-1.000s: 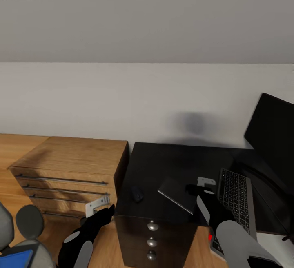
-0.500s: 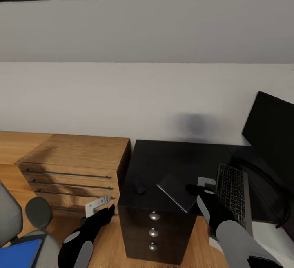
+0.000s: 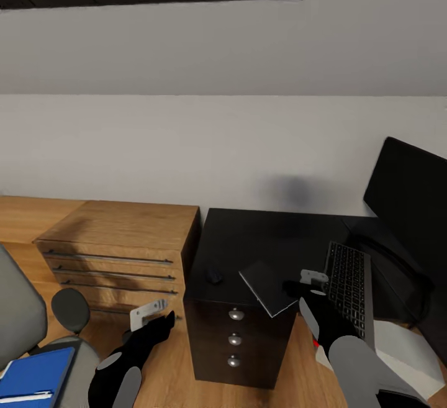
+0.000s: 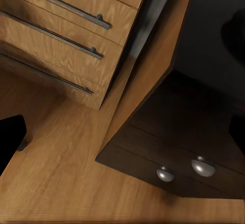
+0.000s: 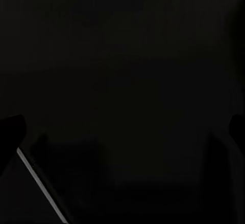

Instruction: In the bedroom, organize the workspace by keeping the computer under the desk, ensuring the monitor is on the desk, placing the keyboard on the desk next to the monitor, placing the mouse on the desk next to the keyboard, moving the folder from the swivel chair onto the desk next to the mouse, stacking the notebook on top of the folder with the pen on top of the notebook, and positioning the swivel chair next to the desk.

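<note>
At lower centre, the right tool [image 3: 297,285] is open and empty beside the notebook [image 3: 268,287] on the counter [image 3: 261,237]; the left tool [image 3: 149,313] hangs open, empty.

Three cameras, one desk corner

The head view looks forward and down from above the desk [image 3: 248,240] and dresser [image 3: 118,234]; the left wrist view sits low and close to both (drawer fronts); the right wrist view presses near a dark surface.

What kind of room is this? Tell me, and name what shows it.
Probably a home office corner of a bedroom: a black desk carries a monitor and keyboard, a wooden dresser stands beside it, and a grey swivel chair holds a blue folder.
</note>
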